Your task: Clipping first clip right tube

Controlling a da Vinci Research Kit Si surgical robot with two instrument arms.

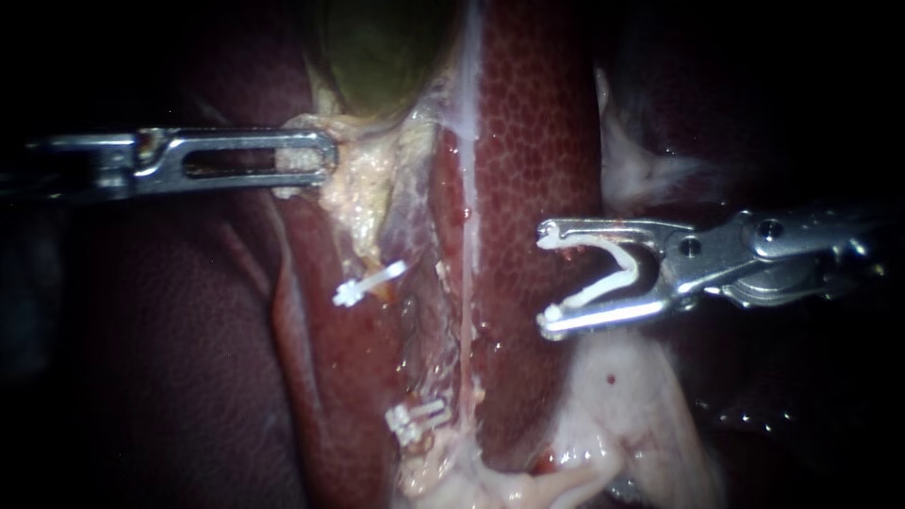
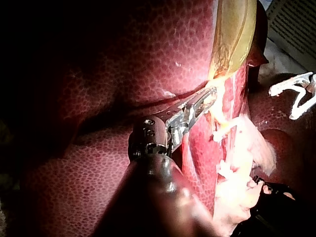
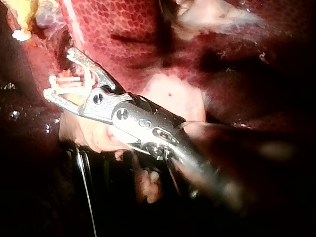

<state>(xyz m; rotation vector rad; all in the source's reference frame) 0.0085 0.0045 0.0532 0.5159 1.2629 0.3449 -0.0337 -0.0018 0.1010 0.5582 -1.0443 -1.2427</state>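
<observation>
No clip is sitting yet on what I am taking to be the right tube — the thin pale strand running down beside the liver, below the gallbladder, and the nearer of the two strands to my right instrument. By my reckoning the step is standing at its approach, with the closing itself wholly left to do.

That instrument, its shaft lying across from the right, is holding its jaws wide apart and carrying an open clip between them, one white leg lying along each jaw. The mouth is facing the strand but hanging apart from it, with bare liver showing between the jaw tips and the tube. The right wrist view is showing the same: the clip seated in the jaws and nothing else inside them.

Further left, a single clip and, lower down, a close pair of clips are sitting on the neighbouring strand, so that side is looking finished as far as can be seen.

My left instrument is gripping the fatty tissue just under the gallbladder, jaws closed on it, and I judge it is keeping the field stretched.

What is remaining — bringing the open mouth across until the tube is lying between the clip's legs, squeezing it closed, then letting go.
</observation>
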